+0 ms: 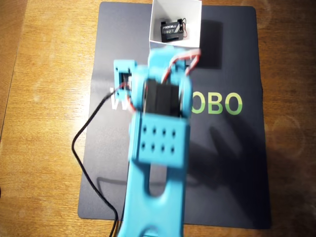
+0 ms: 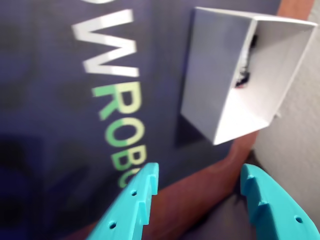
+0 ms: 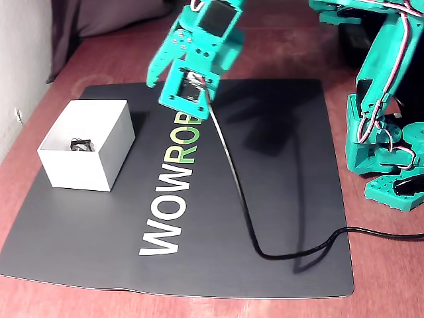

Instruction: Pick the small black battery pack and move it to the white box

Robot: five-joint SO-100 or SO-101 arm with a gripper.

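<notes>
Battery: the small black battery (image 1: 169, 29) lies inside the white box (image 1: 193, 15). White letters show on its top in the overhead view. Thin wires stick out at its right end in that view.
Battery in the other views: only a dark bit (image 3: 81, 144) peeks over the box wall in the fixed view. The wrist view shows just a blurry dark patch (image 2: 243, 76) deep in the box.
Box: it stands on the dark mat (image 3: 278, 199), near the mat's edge. In the fixed view it (image 3: 89, 165) is at the left side of the mat. It has thin walls and no lid. In the wrist view it (image 2: 210, 80) looks tipped because the camera is tilted.
Gripper: the two teal fingers (image 2: 137, 200) are spread apart with nothing between them (image 2: 200, 186). You can see the mat and the brown table through the gap.
Gripper place: it hangs in the air above the mat, apart from the box. In the fixed view the arm's head (image 3: 192, 59) is up and to the right of the box.
Mat: big letters are printed on it, white ones and green ones (image 3: 173, 199).
Cable: a black cable (image 3: 265, 252) hangs from the arm and curls over the mat.
Table: brown wood (image 1: 44, 98) lies under the mat.
Arm: the teal arm (image 1: 158, 148) covers the middle of the overhead view and looks blurry.
</notes>
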